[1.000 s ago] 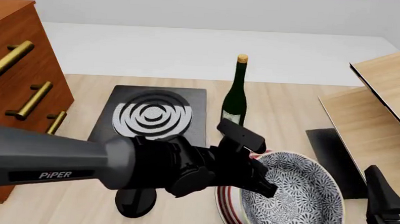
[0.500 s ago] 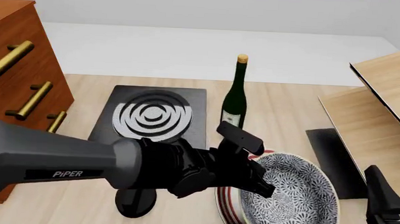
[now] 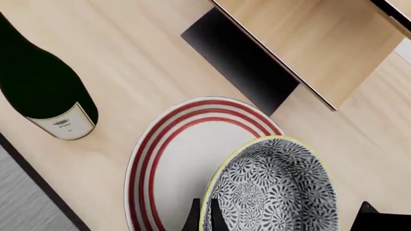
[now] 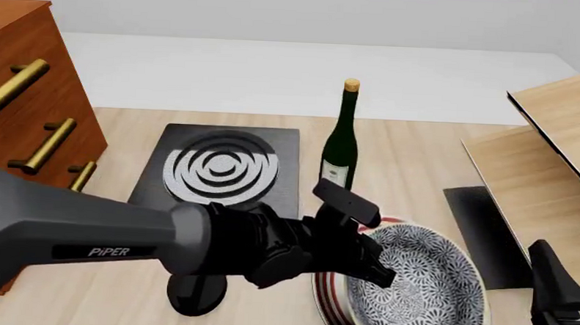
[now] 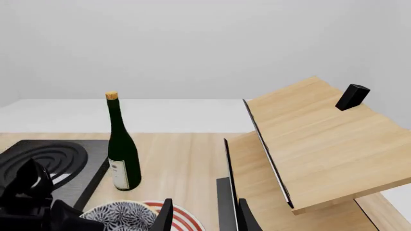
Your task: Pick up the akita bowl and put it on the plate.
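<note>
Akita bowl (image 4: 417, 285) sits clamped by its near-left rim in your left gripper (image 4: 369, 267), one finger inside the patterned wall and one outside, as the left wrist view shows at the rim. You have it directly over the plate (image 3: 173, 168), tilted a little; whether its base touches the plate cannot be told. The red rings of the plate show on the side of the bowl toward the gripper and just beyond it.

Ahead of your left gripper and a little to its left stands the wine bottle (image 4: 341, 139), upright, near the plate but apart from it. Farther left of that lies the black stove (image 4: 221, 170), with the wooden drawer cabinet (image 4: 23, 114) well beyond it. To the gripper's right, past the bowl, is the wooden rack (image 4: 545, 159).

Your right gripper (image 5: 202, 219) hangs low at the right of the bowl, its fingers parted and holding nothing.
</note>
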